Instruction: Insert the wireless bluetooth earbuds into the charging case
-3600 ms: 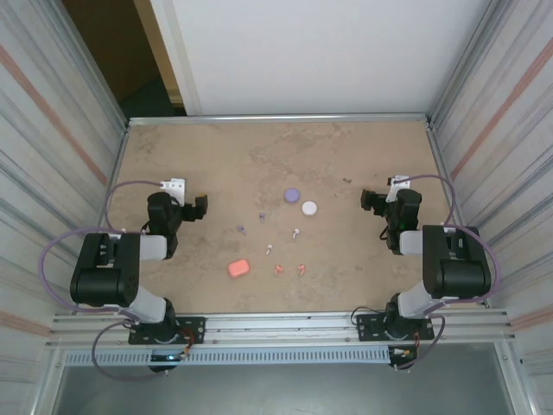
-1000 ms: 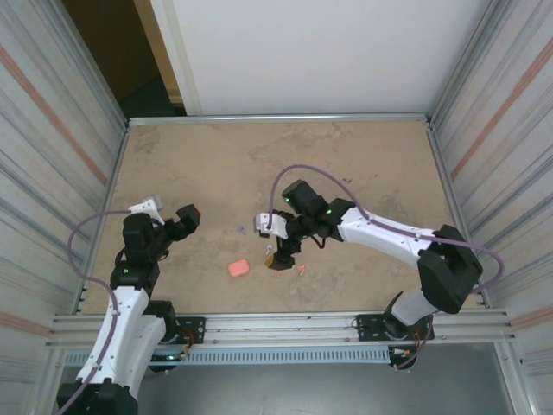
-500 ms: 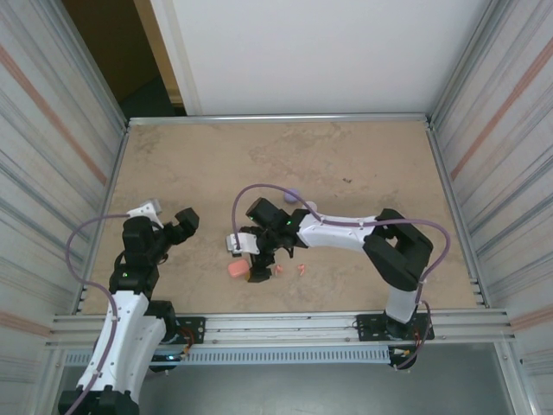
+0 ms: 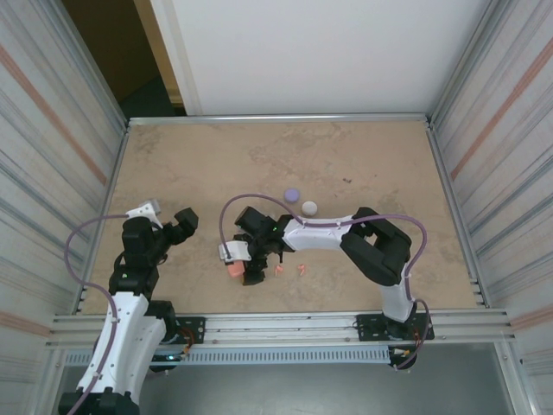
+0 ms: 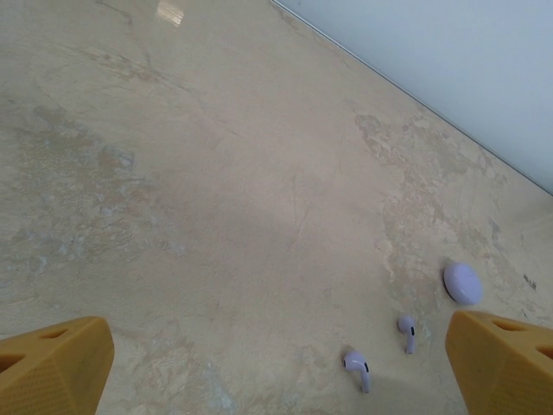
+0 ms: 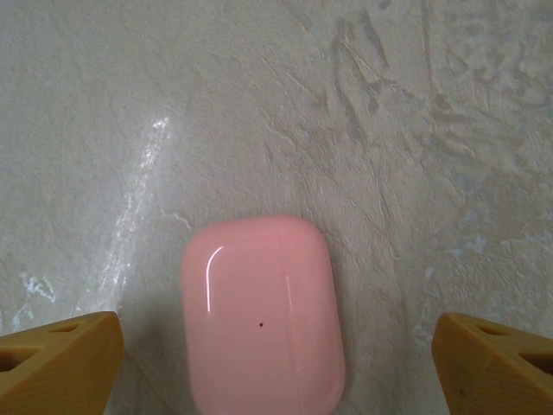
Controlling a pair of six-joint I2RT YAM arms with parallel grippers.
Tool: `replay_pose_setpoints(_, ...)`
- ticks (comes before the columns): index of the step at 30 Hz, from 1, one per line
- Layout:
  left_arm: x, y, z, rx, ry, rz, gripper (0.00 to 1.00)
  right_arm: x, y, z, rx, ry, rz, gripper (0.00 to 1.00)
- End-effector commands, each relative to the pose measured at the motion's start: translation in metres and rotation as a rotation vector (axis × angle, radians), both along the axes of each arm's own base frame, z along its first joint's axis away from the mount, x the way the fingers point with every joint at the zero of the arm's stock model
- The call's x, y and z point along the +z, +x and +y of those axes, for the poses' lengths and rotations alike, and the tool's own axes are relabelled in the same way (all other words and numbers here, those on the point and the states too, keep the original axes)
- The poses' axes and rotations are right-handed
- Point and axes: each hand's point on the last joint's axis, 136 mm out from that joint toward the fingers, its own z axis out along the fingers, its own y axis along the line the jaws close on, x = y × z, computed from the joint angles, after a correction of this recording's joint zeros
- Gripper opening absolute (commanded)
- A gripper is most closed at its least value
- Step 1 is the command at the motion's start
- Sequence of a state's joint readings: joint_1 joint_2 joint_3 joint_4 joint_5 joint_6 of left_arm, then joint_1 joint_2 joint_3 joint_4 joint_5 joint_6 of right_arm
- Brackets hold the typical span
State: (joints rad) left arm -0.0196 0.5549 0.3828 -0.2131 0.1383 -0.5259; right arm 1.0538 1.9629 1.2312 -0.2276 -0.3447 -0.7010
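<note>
A closed coral-pink charging case [image 6: 263,316] lies flat on the table between the fingers of my right gripper [image 6: 276,367]. The gripper is open, with bare table on both sides of the case. In the top view the right arm reaches left across the table to this case [image 4: 234,271]. Two coral earbuds [image 4: 278,271] [image 4: 301,270] lie just right of it. My left gripper [image 5: 276,385] is open and holds nothing. It hovers at the left [image 4: 183,222]. Ahead of it lie two purple earbuds [image 5: 359,367] [image 5: 407,330] and a purple case [image 5: 463,283].
A purple case [image 4: 292,195] and a white case [image 4: 309,207] sit behind the right arm's forearm [image 4: 320,233]. Metal rails [image 4: 276,324] and ribbed walls bound the table. The right arm's lilac cable [image 4: 226,216] loops over the middle.
My right arm has swung left from the table's right side and its gripper now straddles the coral case, its jaws narrowing slightly. The left arm has risen and turned.
</note>
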Motion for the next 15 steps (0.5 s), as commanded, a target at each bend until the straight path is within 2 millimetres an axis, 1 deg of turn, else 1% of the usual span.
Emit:
replay_pose_setpoints(1, -0.002, -0.001, 0.002, 0.003, 0.017, -0.001, 0.99, -0.005, 0.002, 0.003, 0.015, -0.016, -0.014, 0.89)
replay_pose_setpoints(9, 0.000, -0.001, 0.002, 0.005, 0.017, -0.005, 0.99, -0.015, 0.001, -0.005, 0.007, -0.058, 0.005, 0.79)
replay_pose_setpoints(15, -0.001, -0.002, 0.002, 0.004, 0.017, 0.000, 0.99, -0.018, 0.005, -0.008, -0.012, -0.077, 0.010, 0.68)
